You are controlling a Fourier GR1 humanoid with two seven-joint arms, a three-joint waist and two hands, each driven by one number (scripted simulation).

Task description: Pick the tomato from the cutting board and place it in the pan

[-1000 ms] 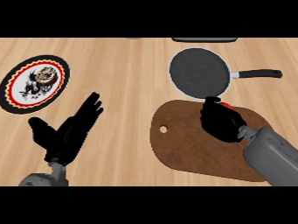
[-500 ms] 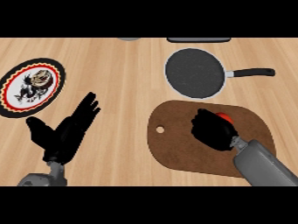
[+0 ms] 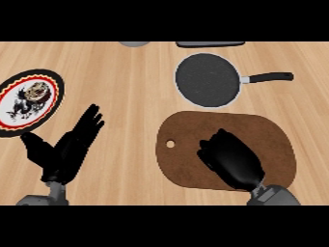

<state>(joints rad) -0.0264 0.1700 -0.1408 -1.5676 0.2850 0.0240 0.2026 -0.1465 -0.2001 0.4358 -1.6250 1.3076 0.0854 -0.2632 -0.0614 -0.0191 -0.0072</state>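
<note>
Most of what shows is the wooden counter (image 3: 124,87), and everything the task needs sits on the right hand's side of it. Next in size, the brown cutting board (image 3: 270,140) lies directly under the right hand (image 3: 231,161), its hanging hole off to that hand's left. The dark pan (image 3: 208,79) stands just beyond the board's far edge, ahead of the right hand and a little to its left, with its handle pointing away to the right. That leaves the open bowl of the pan as the near target, probably a short lift-and-carry forward. A decorated plate (image 3: 26,100) lies well off beyond the left hand (image 3: 63,154) and has no part in this job. The left hand rests near the lower edge with fingers straight and up, parked clear of the board so it does not crowd the working arm. The right hand is cupped palm-down on the board with its fingers curled under, and the tomato itself cannot be seen. Judging from that curl, the tomato sits inside the hand, on or just above the board, so I read the hand as closed round it. The pan holds nothing visible, so the placing is not yet done. A clean lift comes first, since the pan's rim stands between the board and the pan's floor.
</note>
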